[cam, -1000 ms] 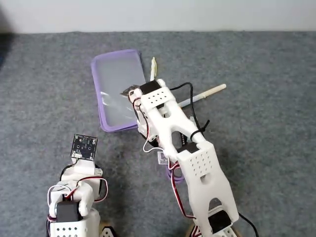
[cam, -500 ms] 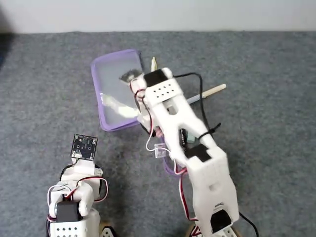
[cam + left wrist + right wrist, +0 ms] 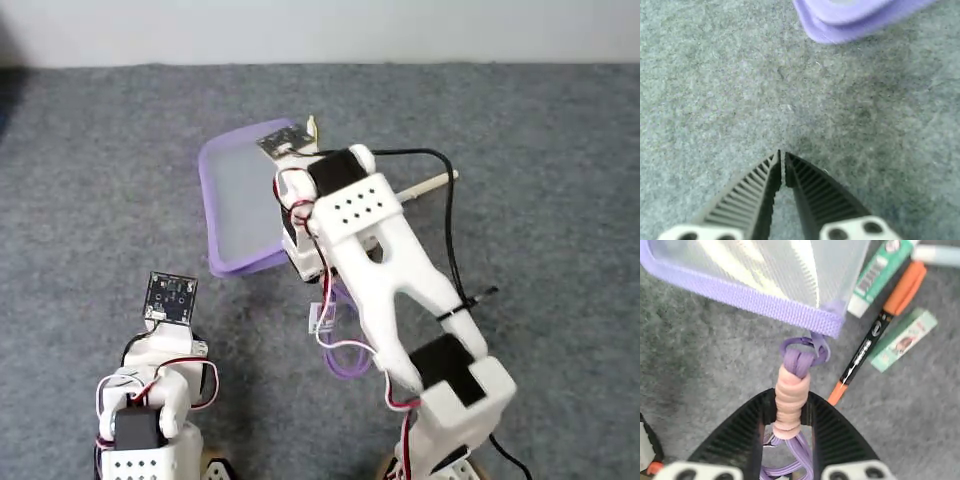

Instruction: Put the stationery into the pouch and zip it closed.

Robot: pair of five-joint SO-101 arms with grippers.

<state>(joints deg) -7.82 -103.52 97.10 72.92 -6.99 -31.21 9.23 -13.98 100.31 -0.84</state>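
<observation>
**Right end effector clamped on the pouch's pull, stationery lying outside the pouch**

The grey, carpet-like table (image 3: 560, 200) carries everything. The pouch (image 3: 240, 210) is partly lifted off it, purple-edged with a clear mesh face, and I cannot tell whether its zip is open or closed.

My right arm (image 3: 390, 270) reaches across the side of the pouch where the stationery lies. My left arm (image 3: 150, 400) sits folded well apart from the pouch, off its near corner.

A purple cord (image 3: 800, 357) is looped through a ring at one corner of the pouch and trails away from it. My right end effector (image 3: 789, 402) is just beside that corner, its fingers clamped on a pink bead (image 3: 788, 390) threaded on the cord.

My left end effector (image 3: 781, 157) has its fingers pressed together with nothing between them, above bare table and short of the pouch's corner.

Just beside the pouch, outside it, lie the following:
- a cream pen (image 3: 425, 185)
- an orange marker (image 3: 875, 335)
- a green-and-white tube (image 3: 877, 272) touching the pouch's edge
- a small teal box (image 3: 902, 340) on the far side of the marker from the pouch
</observation>
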